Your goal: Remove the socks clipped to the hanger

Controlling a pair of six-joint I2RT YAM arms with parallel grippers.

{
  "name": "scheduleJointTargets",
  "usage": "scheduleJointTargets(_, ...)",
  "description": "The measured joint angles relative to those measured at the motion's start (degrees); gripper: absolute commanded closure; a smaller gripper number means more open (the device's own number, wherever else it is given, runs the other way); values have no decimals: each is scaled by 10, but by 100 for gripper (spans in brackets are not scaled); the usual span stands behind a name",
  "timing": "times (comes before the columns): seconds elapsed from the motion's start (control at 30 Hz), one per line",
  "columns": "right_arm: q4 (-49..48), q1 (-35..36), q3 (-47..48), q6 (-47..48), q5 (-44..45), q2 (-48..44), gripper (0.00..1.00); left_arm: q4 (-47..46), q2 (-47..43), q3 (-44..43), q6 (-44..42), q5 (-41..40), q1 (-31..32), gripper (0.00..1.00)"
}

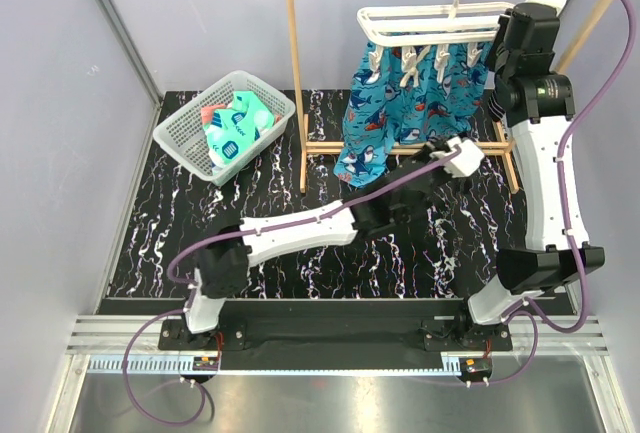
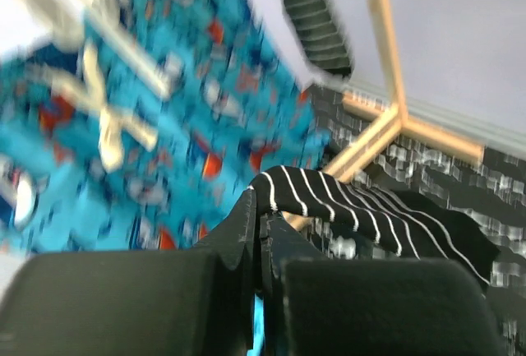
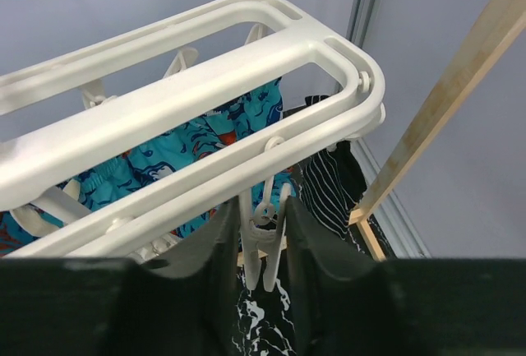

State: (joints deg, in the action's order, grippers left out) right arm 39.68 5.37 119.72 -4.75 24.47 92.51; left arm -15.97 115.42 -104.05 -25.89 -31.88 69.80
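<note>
**A:** Between the fingers of the right gripper (image 3: 264, 237), what is seen?

**B:** A white clip (image 3: 263, 245) is seen there, hung from the hanger (image 3: 205, 85). It is pinched from both sides, with one finger laid against each flank. The hanger's frame is found just above the fingertips.

**A:** And how are the fingers of the left gripper (image 2: 261, 208) set?

**B:** They are pressed together, and an edge of the striped sock (image 2: 370, 208) is nipped at their tips. From the tips the sock is draped away to the right, over the marbled black table (image 2: 497, 179).

**A:** Can that sock be placed from the right gripper's fingers as well?

**B:** No, it is another striped sock that is seen just beyond one of those fingers, hung below the hanger's end and beside the wooden rack (image 3: 444, 109). Whether it is held by any clip cannot be told.

**A:** What else is found close to the fingers?

**B:** The shark-print cloth (image 2: 148, 126) is hung just past the left fingertips, and it is blurred. Other socks (image 1: 238, 131) are laid in the mesh basket (image 1: 193, 105), well apart from both pairs of fingers.
</note>
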Motion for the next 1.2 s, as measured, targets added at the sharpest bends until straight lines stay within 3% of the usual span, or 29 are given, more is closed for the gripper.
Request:
scheduleJointTargets(0.17,4,0,-5,-10,-11,-12,41,42,-96,109,54,-29,-8,100)
scheduleJointTargets(0.27,11,0,-12,-25,-26,-26,23,102,-161,129,109,-34,-26,100)
scheduleJointTargets(0.37,16,0,-42,-43,-50,-57,12,167,-235,135,186,-30,-69,100)
scheduleJointTargets(0.4,22,0,-57,-51,-58,-73,1,191,-259,136,216,-23,-93,100)
scheduleJointTargets(0.63,29,2,-246,-128,-151,-248,0,308,-368,149,355,35,-332,100)
scheduleJointTargets(0.83,30,3,-326,-162,-219,-377,0,395,-300,116,415,133,-542,97)
scheduleJointTargets(0.9,29,3,-325,-163,-229,-392,0,414,-245,90,429,162,-600,83)
scheduleJointTargets(0.93,30,3,-323,-162,-231,-397,0,429,-210,77,440,178,-621,63)
scheduleJointTargets(0.97,30,3,-321,-161,-235,-401,0,437,-190,71,441,187,-647,54)
scheduleJointTargets(1.03,31,3,-320,-159,-237,-403,0,467,-137,53,457,203,-684,47)
scheduleJointTargets(1.1,34,3,-321,-158,-237,-403,0,505,-93,31,465,210,-702,32)
scheduleJointTargets(1.2,32,3,-337,-156,-231,-406,0,546,-71,35,474,228,-703,23)
